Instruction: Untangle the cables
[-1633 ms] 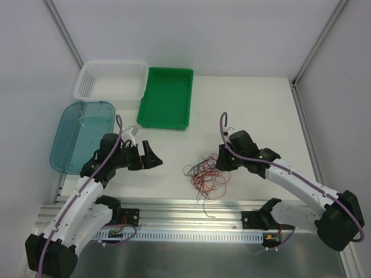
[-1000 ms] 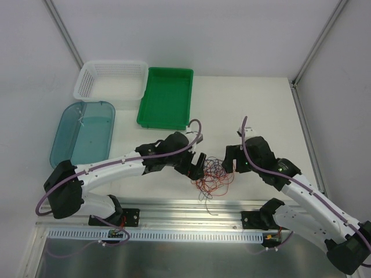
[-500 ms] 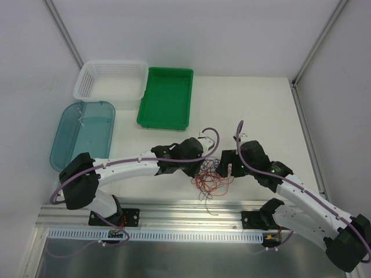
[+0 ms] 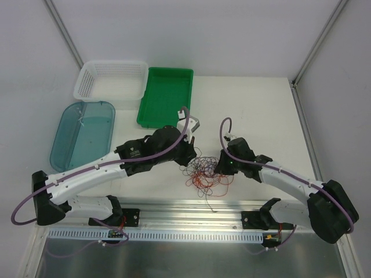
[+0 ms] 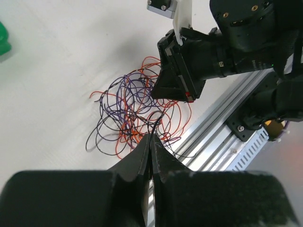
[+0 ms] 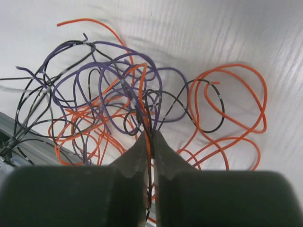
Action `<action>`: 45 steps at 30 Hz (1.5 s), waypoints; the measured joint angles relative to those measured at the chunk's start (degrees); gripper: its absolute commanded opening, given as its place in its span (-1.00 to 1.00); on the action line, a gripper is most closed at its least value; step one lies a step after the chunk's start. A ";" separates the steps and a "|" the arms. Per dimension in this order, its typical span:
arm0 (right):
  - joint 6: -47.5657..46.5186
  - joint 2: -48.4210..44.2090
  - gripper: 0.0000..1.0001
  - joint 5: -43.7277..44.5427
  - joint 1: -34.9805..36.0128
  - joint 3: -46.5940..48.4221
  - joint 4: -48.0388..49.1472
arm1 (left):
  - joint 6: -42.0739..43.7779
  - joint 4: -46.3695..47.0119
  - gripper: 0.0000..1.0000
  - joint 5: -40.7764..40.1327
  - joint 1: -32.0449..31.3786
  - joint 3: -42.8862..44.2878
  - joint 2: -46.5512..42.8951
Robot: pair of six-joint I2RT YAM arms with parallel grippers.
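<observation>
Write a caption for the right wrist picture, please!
Right gripper pinching strands in a tangle of orange, purple and black cables.

Two grippers (image 5: 151, 138) (image 6: 148, 137), three containers (image 4: 84, 81) (image 4: 143, 105) (image 4: 81, 139), many cables (image 4: 206, 175)

Slick-sheathed wires on a matt white table

The cables (image 6: 123, 94) wear smooth, plastic-looking insulation in orange, purple and black, with a faint sheen. The table (image 4: 255, 110) is matt white, finely streaked in the right wrist view. The fingers of the left gripper (image 5: 150, 136) and the right gripper (image 6: 149, 135) are matt black and plastic-looking. At upper left, the green tray (image 4: 166, 97) is smooth, slightly glossy plastic, the white basket (image 4: 110, 81) is latticed plastic, and the teal container (image 4: 81, 133) is translucent and shiny. The rail (image 4: 174, 207) along the bottom is ribbed bare metal.
</observation>
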 measured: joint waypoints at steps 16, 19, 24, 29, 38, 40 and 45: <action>-8.81 -16.09 -0.73 13.92 -17.99 6.95 -22.43 | -4.96 -21.59 -1.00 0.33 24.44 15.85 -12.70; -10.56 -17.51 -0.67 14.64 -18.05 9.64 -26.08 | -4.92 -22.84 -1.00 0.70 24.44 15.91 -14.23; -12.85 -18.05 -0.99 15.54 -18.08 13.27 -28.52 | -4.96 -24.06 -1.00 1.25 24.44 11.63 -16.17; -14.47 -17.66 0.12 15.32 -18.14 14.32 -29.88 | -4.90 -28.48 -1.00 -3.48 24.46 11.04 -18.10; -17.84 -10.10 0.49 4.98 -2.67 14.82 -20.39 | -5.55 -29.51 -1.00 -2.36 24.46 11.87 -18.25; -18.60 -5.57 0.49 4.17 -0.66 15.32 -18.47 | -6.03 -29.57 -1.00 -2.03 24.46 10.91 -17.90; -20.37 5.64 0.42 3.32 3.93 17.33 -14.14 | -6.64 -29.73 -1.00 -1.60 24.46 10.25 -18.14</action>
